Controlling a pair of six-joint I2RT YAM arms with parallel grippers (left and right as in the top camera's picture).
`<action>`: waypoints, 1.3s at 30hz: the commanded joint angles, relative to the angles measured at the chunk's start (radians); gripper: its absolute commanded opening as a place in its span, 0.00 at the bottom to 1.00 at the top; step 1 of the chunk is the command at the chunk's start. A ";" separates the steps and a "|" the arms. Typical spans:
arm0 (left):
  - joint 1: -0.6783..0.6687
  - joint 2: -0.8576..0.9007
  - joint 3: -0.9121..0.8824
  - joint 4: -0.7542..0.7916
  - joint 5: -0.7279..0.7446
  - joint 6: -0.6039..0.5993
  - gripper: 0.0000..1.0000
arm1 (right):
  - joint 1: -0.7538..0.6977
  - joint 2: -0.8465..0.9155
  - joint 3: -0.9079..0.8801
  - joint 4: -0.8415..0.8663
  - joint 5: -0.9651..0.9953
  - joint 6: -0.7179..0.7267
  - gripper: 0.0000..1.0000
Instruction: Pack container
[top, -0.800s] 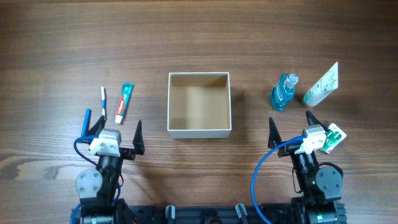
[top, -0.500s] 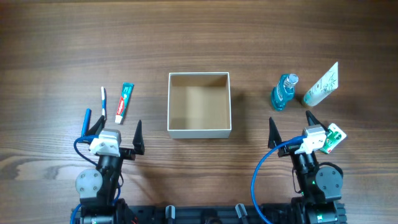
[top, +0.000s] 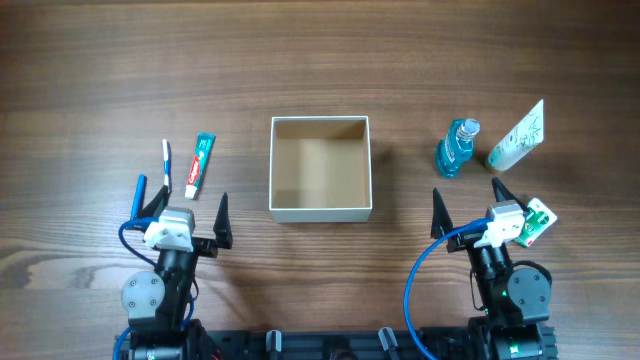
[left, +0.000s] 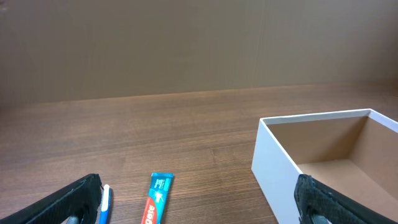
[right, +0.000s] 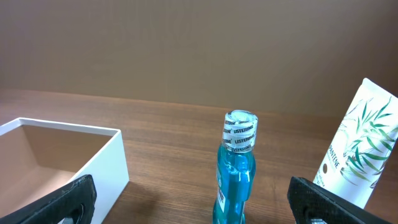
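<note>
Left to right, overhead view.

Left arm: left pincer (top: 190, 203) hangs well above the near edge of the worktop (top: 320, 60), jaws spread wide, nothing between them. Just beyond it lie a toothbrush (top: 166, 163) and a toothpaste tube (top: 200, 164), side by side, flat, both apart from the fingers.

Centre: the container (top: 320, 212) sits square on the worktop, between the two arms and slightly beyond them, open side up. White outer walls, tan inside, floor bare: nothing packed yet. No lid seen.

Right of it: a blue mouthwash bottle (top: 455, 150) standing upright, well clear of the box wall. Next to it stands a white tube with a leaf print (top: 517, 136). A small green-and-white packet (top: 538, 222) lies on the worktop, beside the right arm's wrist as seen from above; contact cannot be told.

Right arm: right pincer (top: 466, 195), jaws also wide, empty, just short of the bottle.

Handling estimate for the container:
- Thin card and empty, so probably very light; a nudge from an arm or a dropped item could slide it on the smooth wood.
- Walls likely stiff along the edge but giving under a squeeze; a hard pinch may crease them.
- Best hold, if needed: one wall, jaws astride the rim, near a corner where the card is braced. Light grip.
- Probably better left in place and loaded from above.
</note>
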 joint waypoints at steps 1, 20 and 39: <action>0.006 -0.007 -0.013 0.007 -0.015 0.012 1.00 | -0.004 -0.002 -0.001 0.003 -0.012 0.010 1.00; 0.006 -0.007 -0.012 0.008 -0.015 -0.132 1.00 | -0.004 0.048 0.009 -0.012 -0.012 0.091 1.00; 0.006 0.688 0.774 -0.633 -0.021 -0.408 1.00 | -0.004 0.874 0.998 -0.773 -0.027 0.192 1.00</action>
